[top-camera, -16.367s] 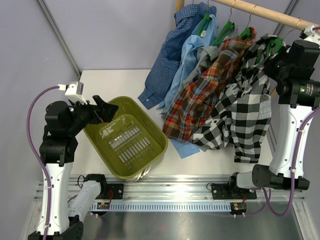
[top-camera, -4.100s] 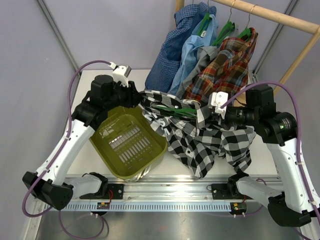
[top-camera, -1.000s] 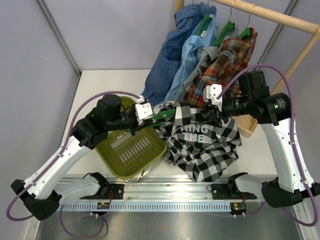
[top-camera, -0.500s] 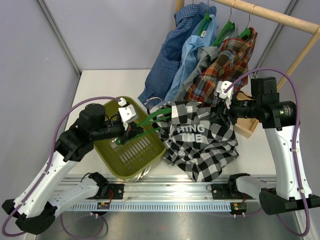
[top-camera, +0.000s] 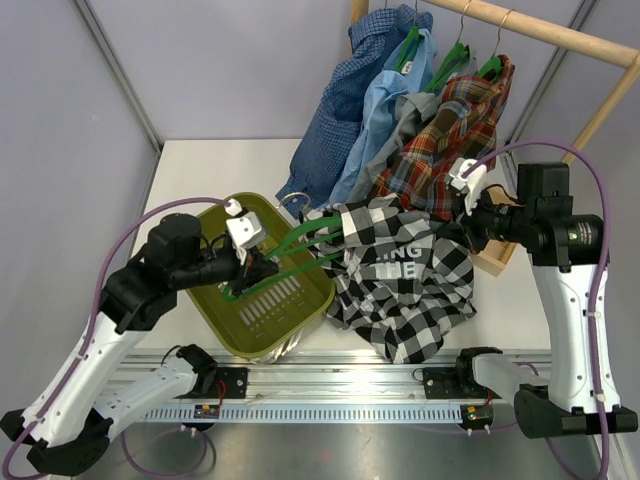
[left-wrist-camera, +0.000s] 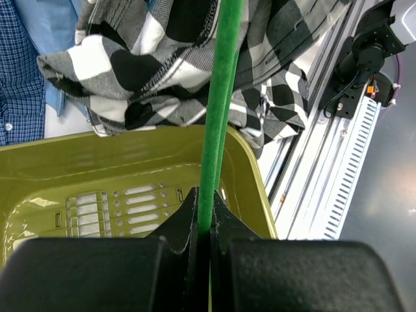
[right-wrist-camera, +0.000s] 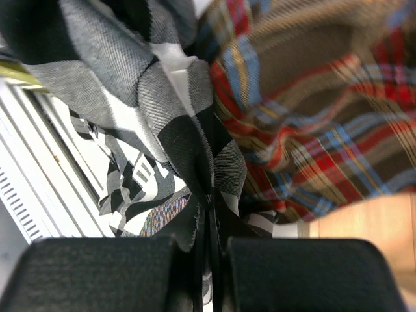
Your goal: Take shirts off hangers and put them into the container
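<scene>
We see the black-and-white check shirt (top-camera: pixel 400 275) lying crumpled just to the right of the olive-green container (top-camera: pixel 290 315), with one edge lapping its right rim and the rest spread over the bench (top-camera: pixel 200 170). Part of the shirt is threaded on a green hanger (top-camera: pixel 300 238), which slants from inside the cloth leftwards over the container's open top. The left gripper (top-camera: pixel 258 270) hangs above the container's middle and is clenched on the hanger's thin bar, its jaws pressed flat against the plastic. The right gripper (top-camera: pixel 448 236), on the far side of the shirt from the container, is pinched tight on a fold of the check cloth. Behind the container and to its right, four shirts hang on green hangers from a wooden rail (top-camera: pixel 540 30): dark blue small-check (top-camera: pixel 340 110) nearest the container, then light blue (top-camera: pixel 385 95), grey (top-camera: pixel 408 118) and red plaid (top-camera: pixel 440 140). A small wooden box (top-camera: pixel 497 258) stands further right, beyond the right gripper.
</scene>
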`<action>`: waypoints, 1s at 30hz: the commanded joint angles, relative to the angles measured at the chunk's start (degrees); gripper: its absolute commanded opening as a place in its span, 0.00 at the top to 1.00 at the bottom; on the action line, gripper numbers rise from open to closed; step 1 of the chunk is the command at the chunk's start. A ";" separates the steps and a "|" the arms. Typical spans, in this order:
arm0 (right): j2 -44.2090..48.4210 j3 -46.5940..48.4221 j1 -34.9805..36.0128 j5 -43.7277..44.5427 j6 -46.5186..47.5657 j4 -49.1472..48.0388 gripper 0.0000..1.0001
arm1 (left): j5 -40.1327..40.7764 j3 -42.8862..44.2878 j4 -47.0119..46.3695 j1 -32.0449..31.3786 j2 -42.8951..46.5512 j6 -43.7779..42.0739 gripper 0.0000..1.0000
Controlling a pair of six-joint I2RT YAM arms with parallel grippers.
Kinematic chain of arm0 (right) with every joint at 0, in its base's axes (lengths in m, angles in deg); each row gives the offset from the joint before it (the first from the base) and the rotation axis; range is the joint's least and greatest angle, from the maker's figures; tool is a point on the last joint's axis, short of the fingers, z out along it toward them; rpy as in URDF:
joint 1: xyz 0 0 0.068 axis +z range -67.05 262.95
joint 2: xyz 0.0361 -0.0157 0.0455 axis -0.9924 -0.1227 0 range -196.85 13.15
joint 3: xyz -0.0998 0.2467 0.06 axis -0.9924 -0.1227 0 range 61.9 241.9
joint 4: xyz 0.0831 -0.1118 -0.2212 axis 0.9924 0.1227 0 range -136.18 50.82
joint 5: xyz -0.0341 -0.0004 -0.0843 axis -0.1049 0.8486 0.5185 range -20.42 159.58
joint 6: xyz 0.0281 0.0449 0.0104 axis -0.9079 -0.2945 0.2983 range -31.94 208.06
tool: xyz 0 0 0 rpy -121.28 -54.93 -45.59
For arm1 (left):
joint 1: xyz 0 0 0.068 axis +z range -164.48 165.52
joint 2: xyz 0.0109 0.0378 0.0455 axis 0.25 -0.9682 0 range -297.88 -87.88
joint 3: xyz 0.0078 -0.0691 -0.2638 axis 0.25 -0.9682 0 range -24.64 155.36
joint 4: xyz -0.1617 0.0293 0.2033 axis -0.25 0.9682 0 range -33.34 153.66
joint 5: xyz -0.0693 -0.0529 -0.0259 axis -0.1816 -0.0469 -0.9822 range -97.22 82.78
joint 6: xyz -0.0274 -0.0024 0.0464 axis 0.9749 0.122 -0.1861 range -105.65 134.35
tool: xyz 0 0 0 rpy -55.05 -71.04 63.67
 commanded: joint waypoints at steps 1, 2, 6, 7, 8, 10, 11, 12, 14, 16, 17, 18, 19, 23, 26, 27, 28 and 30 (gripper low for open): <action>2.38 0.03 -2.40 6.45 -6.52 -2.50 1.00 | 4.80 4.86 -2.76 1.03 2.58 0.11 1.00; 3.17 -0.06 -3.11 8.55 -7.84 -3.46 1.00 | 5.42 5.30 -1.19 0.94 2.84 -0.59 1.00; 5.28 -1.46 -7.33 12.08 -13.03 -7.68 1.00 | 8.85 8.90 3.22 0.94 4.60 -4.20 1.00; 5.72 -1.99 -7.59 12.69 -13.47 -7.95 1.00 | 10.16 10.39 4.09 0.94 4.95 -4.64 1.00; 5.90 -2.95 -7.77 13.74 -14.00 -8.22 1.00 | 10.69 11.10 5.67 0.94 5.91 -5.08 1.00; 5.55 -4.10 -8.56 13.84 -14.70 -8.04 1.00 | 12.88 13.29 8.04 0.94 6.80 -6.31 1.00; 5.46 -4.37 -8.91 12.97 -14.71 -7.78 1.00 | 13.68 13.91 8.75 0.94 7.85 -6.75 1.00; 5.37 -4.72 -9.17 12.09 -14.18 -7.26 1.00 | 14.47 14.53 9.28 1.03 8.47 -6.93 1.00; 5.02 -6.20 -9.35 11.03 -14.00 -7.16 1.00 | 16.41 16.28 10.34 0.94 9.43 -7.28 1.00; 4.49 -7.09 -9.53 10.50 -12.95 -6.64 1.00 | 17.64 17.60 11.39 0.94 10.49 -7.37 1.00; 3.80 -7.79 -9.62 9.98 -12.95 -6.55 1.00 | 17.82 18.48 11.92 0.94 10.67 -7.45 1.00; 3.35 -7.97 -9.62 9.11 -11.99 -5.24 1.00 | 17.99 19.79 12.01 0.94 10.93 -7.45 1.00; 2.74 -7.80 -9.62 7.79 -10.94 -4.01 1.00 | 18.08 20.42 11.93 0.94 11.11 -7.45 1.00; 3.43 -11.91 -9.62 -3.18 -2.07 0.48 1.00 | 16.42 20.43 7.98 0.94 11.64 -6.75 1.00; 5.72 -16.75 -9.62 -8.63 6.63 3.55 1.00 | 13.78 17.71 2.89 0.94 10.15 -6.75 1.00; 6.07 -17.46 -9.62 -9.96 11.26 6.26 0.98 | 11.86 16.57 1.57 0.86 9.45 -6.75 1.00; 6.51 -17.81 -9.62 -12.33 13.66 8.02 0.94 | 10.80 16.12 -0.79 0.94 7.26 -6.93 1.00; 6.86 -16.68 -9.62 -13.58 16.49 11.37 0.65 | 8.51 15.94 -2.39 0.94 4.71 -7.63 1.00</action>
